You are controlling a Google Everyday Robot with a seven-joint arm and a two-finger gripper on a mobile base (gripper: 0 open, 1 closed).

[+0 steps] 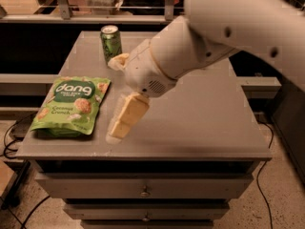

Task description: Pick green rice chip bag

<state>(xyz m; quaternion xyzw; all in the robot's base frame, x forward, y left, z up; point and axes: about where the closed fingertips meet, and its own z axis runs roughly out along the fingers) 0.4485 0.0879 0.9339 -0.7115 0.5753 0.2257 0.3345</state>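
The green rice chip bag point(71, 106) lies flat on the left side of the grey table point(205, 118), with white "dang" on a dark green patch facing up. My gripper point(112, 98) hangs from the large white arm just to the right of the bag, above the table. Its two cream fingers are spread apart, one point(126, 118) pointing down toward the table's front and one point(118, 60) farther back. Nothing is between them, and they do not touch the bag.
A green soda can point(110, 42) stands upright at the back of the table, behind the bag and close to the far finger. The table's front edge lies just below the near finger. Drawers sit under the tabletop.
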